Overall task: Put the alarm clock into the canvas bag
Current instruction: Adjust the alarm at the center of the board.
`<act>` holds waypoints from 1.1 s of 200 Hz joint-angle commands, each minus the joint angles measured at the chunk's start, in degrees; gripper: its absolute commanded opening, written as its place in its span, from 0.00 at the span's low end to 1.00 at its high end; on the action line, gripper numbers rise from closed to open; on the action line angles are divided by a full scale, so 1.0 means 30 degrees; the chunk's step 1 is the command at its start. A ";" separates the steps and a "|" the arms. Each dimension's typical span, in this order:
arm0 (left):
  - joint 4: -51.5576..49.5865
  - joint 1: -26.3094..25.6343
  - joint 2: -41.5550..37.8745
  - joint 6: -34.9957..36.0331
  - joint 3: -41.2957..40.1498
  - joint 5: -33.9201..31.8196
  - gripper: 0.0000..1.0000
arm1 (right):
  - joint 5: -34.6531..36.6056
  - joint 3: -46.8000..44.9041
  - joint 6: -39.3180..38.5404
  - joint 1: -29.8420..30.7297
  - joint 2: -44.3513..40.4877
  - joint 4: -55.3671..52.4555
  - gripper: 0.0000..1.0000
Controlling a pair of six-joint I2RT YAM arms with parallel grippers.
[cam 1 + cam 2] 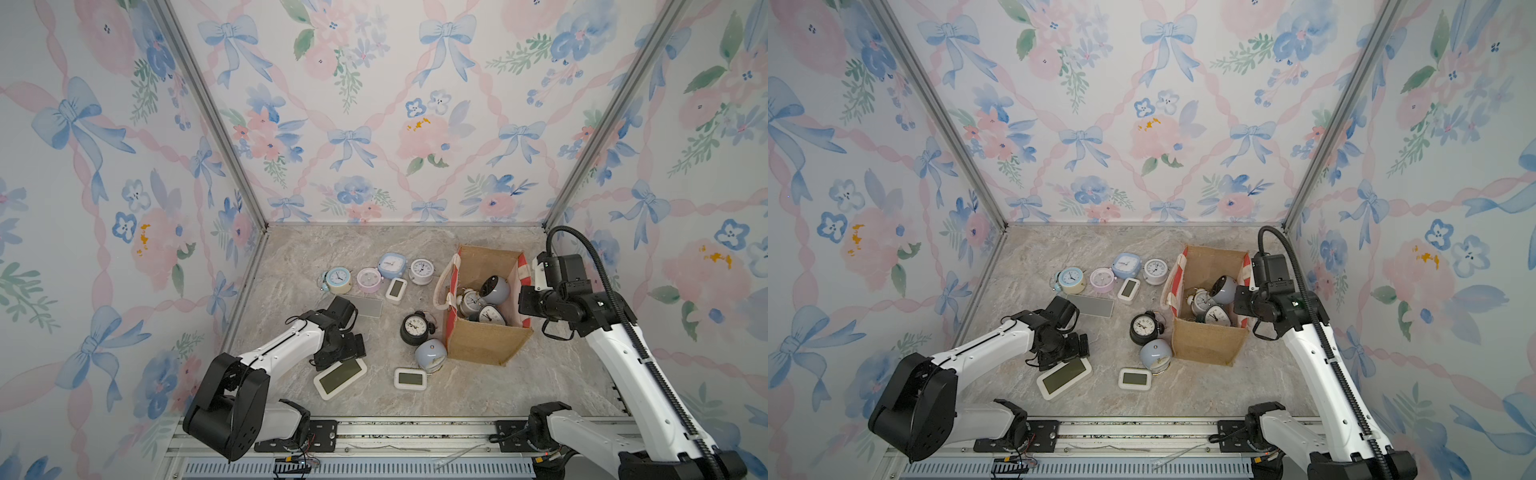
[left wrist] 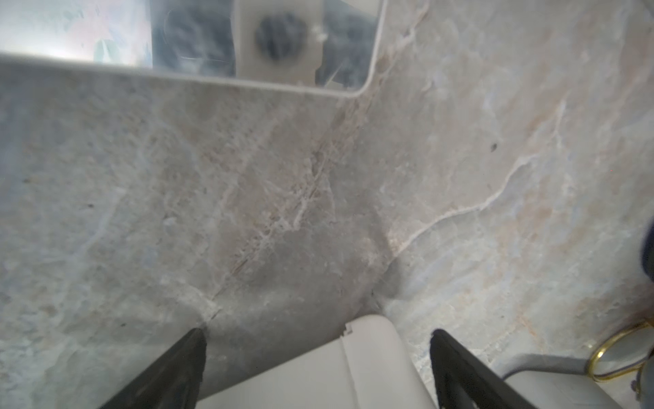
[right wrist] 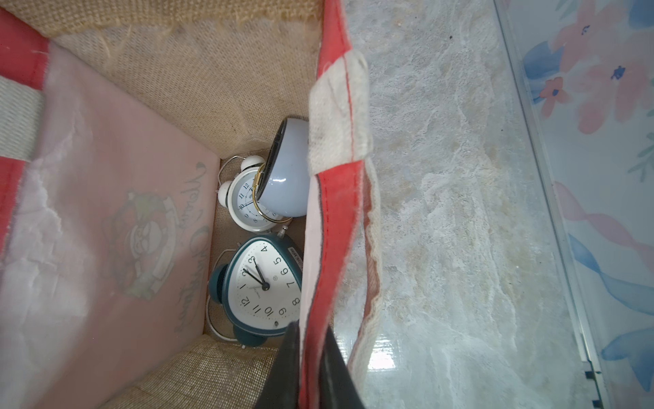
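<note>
The boxy tan burlap canvas bag (image 1: 484,343) with red side panels stood upright right of centre in a top view, its mouth opening upward. The right tool (image 3: 311,368) was clenched on its red side wall. At lower centre, the flat white rectangular digital alarm clock (image 1: 340,377) lay screen-up on the marbled surface (image 1: 498,395). Its long axis ran from lower left to upper right. The left tool (image 2: 315,361) stood released, straddling one corner.

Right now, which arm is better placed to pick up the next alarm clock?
Left. The left gripper is open over a corner of the large white digital clock; the right gripper is shut on the canvas bag, pinching its red side panel.
</note>
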 commanded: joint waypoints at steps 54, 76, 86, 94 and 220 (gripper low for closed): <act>-0.1207 -0.0252 -0.1185 -0.0691 0.0696 -0.0959 0.98 | -0.0243 -0.0168 -0.0152 0.0285 -0.0073 0.0220 0.13; -0.1965 -0.0690 -0.1306 -0.0500 0.1781 -0.1042 0.98 | -0.0168 -0.0146 -0.0196 0.0304 -0.0122 0.0140 0.13; -0.2284 -0.1157 -0.1381 -0.0622 0.2191 -0.1220 0.98 | -0.0095 -0.0164 -0.0172 0.0308 -0.0160 0.0165 0.13; -0.2659 -0.1559 -0.1366 -0.0767 0.2527 -0.1543 0.98 | -0.0097 -0.0163 -0.0206 0.0308 -0.0158 0.0121 0.13; -0.4553 -0.7871 -0.1299 -0.0910 0.4232 0.1983 0.98 | -0.0046 -0.0164 -0.0231 0.0396 -0.0020 0.0090 0.14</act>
